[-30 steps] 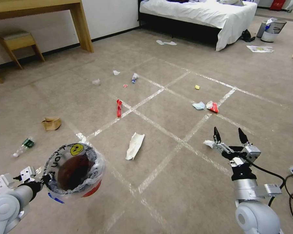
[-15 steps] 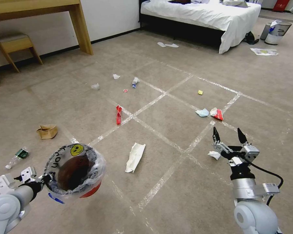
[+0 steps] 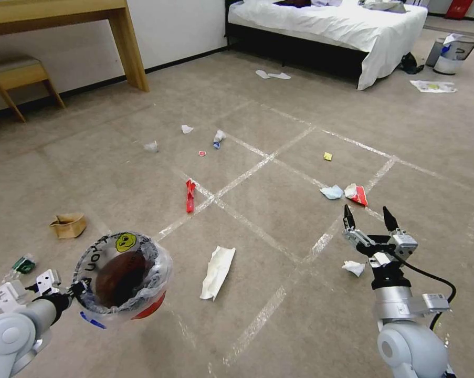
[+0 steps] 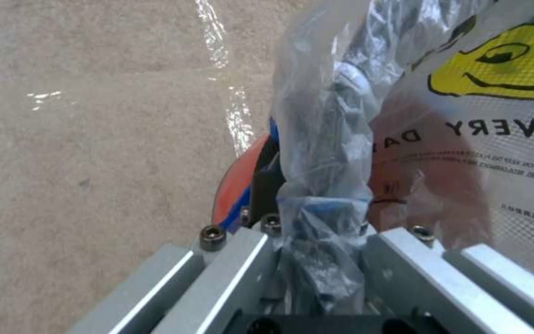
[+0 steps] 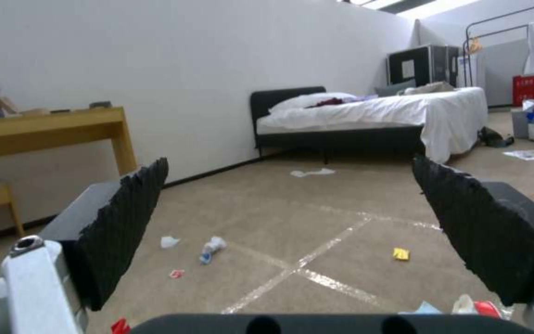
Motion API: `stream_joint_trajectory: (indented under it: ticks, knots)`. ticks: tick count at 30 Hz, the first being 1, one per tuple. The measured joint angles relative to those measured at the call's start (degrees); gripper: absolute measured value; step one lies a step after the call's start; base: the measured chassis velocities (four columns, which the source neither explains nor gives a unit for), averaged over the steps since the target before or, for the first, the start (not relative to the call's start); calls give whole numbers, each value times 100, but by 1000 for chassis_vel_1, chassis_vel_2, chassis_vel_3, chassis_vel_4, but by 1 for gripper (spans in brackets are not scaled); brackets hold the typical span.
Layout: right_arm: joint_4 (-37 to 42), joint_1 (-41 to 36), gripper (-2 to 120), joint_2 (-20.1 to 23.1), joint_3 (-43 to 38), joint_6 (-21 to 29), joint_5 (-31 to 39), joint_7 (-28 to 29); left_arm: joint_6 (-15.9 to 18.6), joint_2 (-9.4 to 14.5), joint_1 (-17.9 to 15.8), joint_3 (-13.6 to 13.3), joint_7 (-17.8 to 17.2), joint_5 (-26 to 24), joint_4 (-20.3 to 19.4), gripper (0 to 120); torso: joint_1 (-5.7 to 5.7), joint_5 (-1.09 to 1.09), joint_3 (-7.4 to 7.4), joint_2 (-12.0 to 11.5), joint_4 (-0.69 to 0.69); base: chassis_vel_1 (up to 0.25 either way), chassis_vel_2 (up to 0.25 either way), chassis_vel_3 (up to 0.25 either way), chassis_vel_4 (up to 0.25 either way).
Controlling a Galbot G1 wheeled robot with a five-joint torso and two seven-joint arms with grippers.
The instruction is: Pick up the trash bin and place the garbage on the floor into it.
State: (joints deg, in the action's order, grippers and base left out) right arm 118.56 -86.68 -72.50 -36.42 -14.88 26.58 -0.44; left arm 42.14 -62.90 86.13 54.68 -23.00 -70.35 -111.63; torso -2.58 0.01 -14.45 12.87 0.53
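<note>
My left gripper (image 3: 71, 290) is clamped on the liner-covered rim of the small round red trash bin with black rim (image 3: 122, 275), held above the beige taped carpet floor (image 3: 278, 173). My right gripper (image 3: 367, 220) hovers with fingers apart. A crumpled white tissue (image 3: 354, 268) lies just beside it; a long white paper (image 3: 217, 265) lies between both grippers.

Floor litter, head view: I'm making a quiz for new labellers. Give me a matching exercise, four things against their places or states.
Things:
1. trash bin
2. right gripper
3. brown paper bag
4. small white tissue

Places or states:
A. lies on the floor beside the right arm
B. open, holding nothing
C. held up by the left gripper
D. on the carpet beyond the bin, towards the stool

Pairs: 1-C, 2-B, 3-D, 4-A
</note>
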Motion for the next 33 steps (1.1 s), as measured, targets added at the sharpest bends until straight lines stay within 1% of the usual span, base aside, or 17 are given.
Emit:
stream_joint_trajectory:
  ticks: [11, 19, 33]
  knots:
    - [-34, 25, 100, 4, 2, 8, 15, 9, 0, -3, -20, -2, 11, 25, 34, 0, 1, -1, 1, 0, -1, -60, 74, 65, -64]
    - [-104, 49, 100, 11, -6, -168, 1, -95, 0, -19, -37, -16, 13, 38, 36, 0, 0, -2, 0, 0, 0, -71, 74, 65, -65]
    - [-183, 98, 100, 19, 40, -202, 44, -66, 0, -56, -58, -30, 23, 89, 113, 0, 1, -1, 0, 0, -1, 0, 0, 0, 0]
